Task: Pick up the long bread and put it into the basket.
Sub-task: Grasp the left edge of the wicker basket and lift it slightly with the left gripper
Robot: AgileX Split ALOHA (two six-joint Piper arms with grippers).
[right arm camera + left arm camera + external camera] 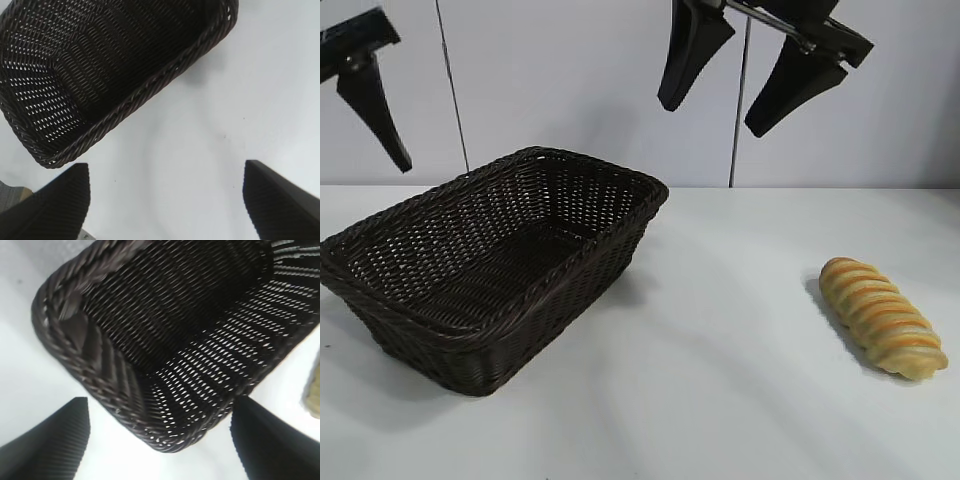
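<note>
Lying on the white table (pixel 720 380), the long bread (pixel 882 316) sat at the right side of the exterior view, well apart from the basket (pixel 440 330) and touched by nothing. Its ridged orange-brown stripes ran across its golden-tan length, one end pointing toward the camera. The basket stood at the left side of the table, dark woven wicker with a braided rim and flaring sides, and nothing lay in it.

The left gripper (pixel 160 440) hung in the air above the basket's left end, seen at the upper left edge of the exterior view, where only one dark finger showed. From its wrist view its jaws stood wide apart, with nothing between them, and the basket's interior and one corner filled the space beyond them. A pale sliver at that view's edge may have been the bread.

The right gripper (pixel 735 75) hung high over the middle of the table, between basket and bread, its jaws spread wide and holding nothing. Below it, its wrist view showed the basket's rim and bare table.
</note>
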